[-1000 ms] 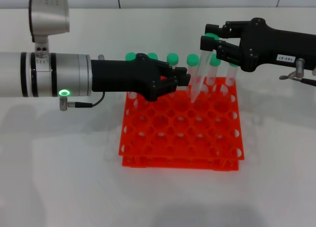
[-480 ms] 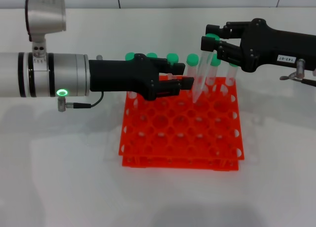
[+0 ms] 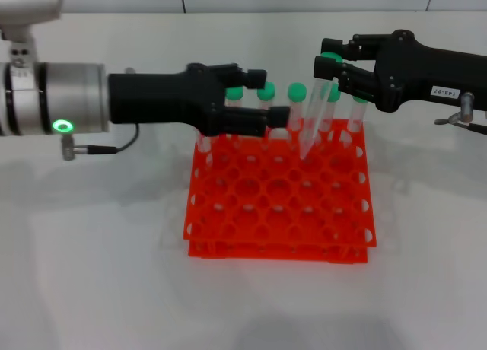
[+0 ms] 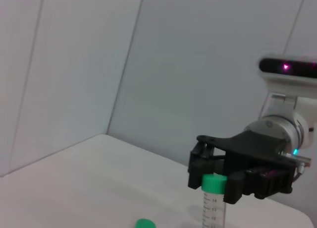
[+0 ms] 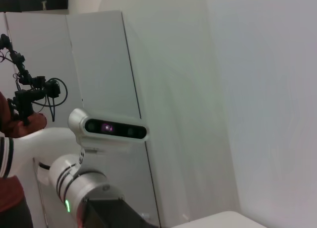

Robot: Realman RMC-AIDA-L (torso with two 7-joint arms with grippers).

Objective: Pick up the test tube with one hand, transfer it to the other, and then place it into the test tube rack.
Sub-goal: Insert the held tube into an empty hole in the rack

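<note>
The test tube (image 3: pixel 312 122), clear with a green cap, hangs tilted from my right gripper (image 3: pixel 329 61), the labelled one, which is shut on it by the cap. Its lower tip hovers over the back rows of the orange-red test tube rack (image 3: pixel 274 205). My left gripper (image 3: pixel 274 97), unlabelled and on the wrist with the green ring, is open just left of the tube and does not touch it. The left wrist view shows the right gripper (image 4: pixel 214 181) clamped on the capped test tube (image 4: pixel 214 208).
Several other green-capped tubes (image 3: pixel 265 91) stand in the rack's back row, some behind the left gripper's fingers. The rack sits on a white table (image 3: pixel 99 251). The right wrist view shows the left arm's wrist (image 5: pixel 74 188) and its camera (image 5: pixel 109 129).
The left gripper's fingers have spread apart and the left arm has risen slightly. The right gripper keeps the tube, nearly in place.
</note>
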